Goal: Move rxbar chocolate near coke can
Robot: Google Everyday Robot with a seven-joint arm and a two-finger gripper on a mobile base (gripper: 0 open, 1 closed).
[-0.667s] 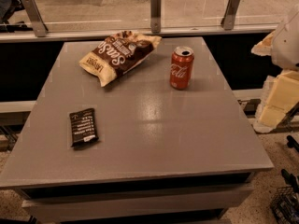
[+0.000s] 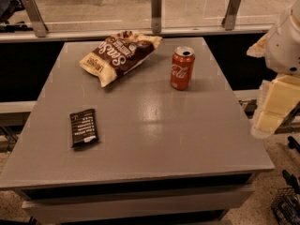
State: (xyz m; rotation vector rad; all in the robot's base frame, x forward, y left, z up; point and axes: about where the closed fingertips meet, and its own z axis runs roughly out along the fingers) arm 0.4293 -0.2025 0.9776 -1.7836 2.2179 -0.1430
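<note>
The rxbar chocolate (image 2: 84,127), a small flat black-brown wrapper with white text, lies flat on the front left of the grey table (image 2: 154,125). The coke can (image 2: 182,68) stands upright at the back right of the table, red-orange with a silver top. My gripper (image 2: 271,112) shows as cream-coloured parts at the right edge of the view, beyond the table's right side. It is off the tabletop, below and to the right of the can and far from the bar. It holds nothing that I can see.
A brown-and-cream chip bag (image 2: 118,54) lies at the back left of the table, left of the can. A glass barrier with metal posts (image 2: 156,11) runs behind the table. A wire basket (image 2: 286,205) sits on the floor at the lower right.
</note>
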